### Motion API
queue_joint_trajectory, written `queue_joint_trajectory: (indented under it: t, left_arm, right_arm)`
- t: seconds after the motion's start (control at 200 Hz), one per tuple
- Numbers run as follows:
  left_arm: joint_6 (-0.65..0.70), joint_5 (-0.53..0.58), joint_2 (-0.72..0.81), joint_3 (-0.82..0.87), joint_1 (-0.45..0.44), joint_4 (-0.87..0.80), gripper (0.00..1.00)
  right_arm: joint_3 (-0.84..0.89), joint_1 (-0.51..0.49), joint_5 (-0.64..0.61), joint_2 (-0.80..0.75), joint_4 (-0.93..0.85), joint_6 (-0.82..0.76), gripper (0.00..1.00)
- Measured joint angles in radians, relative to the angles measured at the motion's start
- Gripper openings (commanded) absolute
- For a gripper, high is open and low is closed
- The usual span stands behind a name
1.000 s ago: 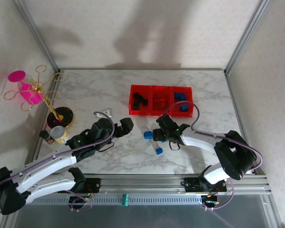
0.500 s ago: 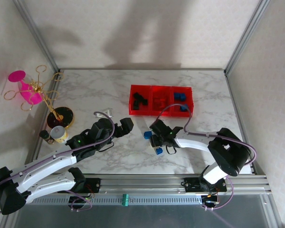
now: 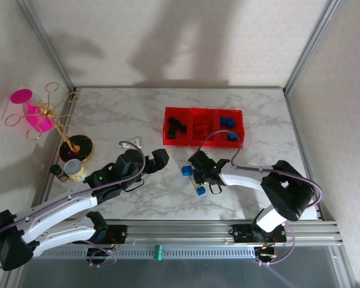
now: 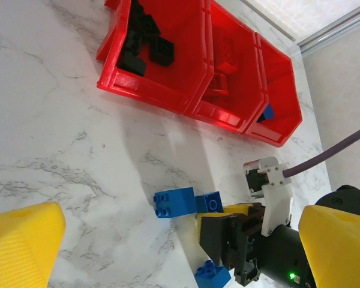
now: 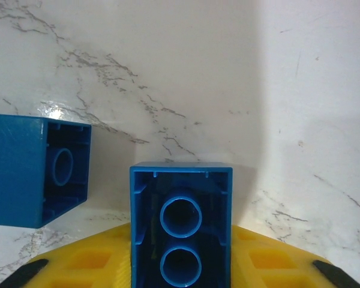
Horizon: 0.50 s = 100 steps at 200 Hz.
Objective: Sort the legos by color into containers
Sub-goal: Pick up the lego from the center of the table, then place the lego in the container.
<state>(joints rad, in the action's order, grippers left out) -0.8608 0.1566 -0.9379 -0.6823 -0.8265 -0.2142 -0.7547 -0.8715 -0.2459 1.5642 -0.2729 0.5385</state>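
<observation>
**A:** Blue brick (image 5: 181, 225) right up close, hollow underside facing the wrist camera. What has it?

**B:** The right hand (image 4: 228, 213) is closing on it, one yellow pad (image 5: 78, 264) on each flank, low over the marble surface (image 5: 288, 90). My guess is that it grips the long sides so the brick stays square for the carry.

**A:** Anything crowding it?

**B:** A second blue brick (image 5: 36, 171) sits at nine o'clock, just beside it. The wrist view shows a narrow gap, so lifting one should not drag the other. From overhead, a third blue brick (image 3: 200, 191) lies at about six o'clock from the hand, nearer the arm bases.

**A:** And the left hand (image 3: 157, 159)?

**B:** It is released, spread wide and grasping nothing. It hovers at about nine o'clock from the right one, well apart. I'd judge it is parked there so the two arms don't cross.

**A:** Where does the brick between the pads belong?

**B:** Farther back at twelve o'clock stand the red bins (image 3: 179, 142), three joined in a row. The black bricks (image 3: 177, 127) are in the left bin, the red bricks (image 3: 203, 128) in the middle one and the sorted blue bricks (image 3: 228, 123) in the right one. So it belongs in the right bin, at roughly one o'clock. The three blue bricks look like the only ones left loose on the surface, so the sorting seems nearly done.
</observation>
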Motion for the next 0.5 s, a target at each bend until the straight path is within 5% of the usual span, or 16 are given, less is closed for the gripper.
queue_joint_trajectory:
  t: [0.29, 0.501]
  left_arm:
    - [0.005, -0.019, -0.056, -0.012, 0.000, 0.011, 1.00]
    - [0.023, -0.044, -0.102, -0.048, -0.006, 0.031, 1.00]
  right_arm:
    - [-0.016, 0.019, -0.017, -0.076, -0.020, 0.013, 0.32]
    - [-0.040, 0.156, -0.063, -0.164, -0.026, 0.023, 0.30]
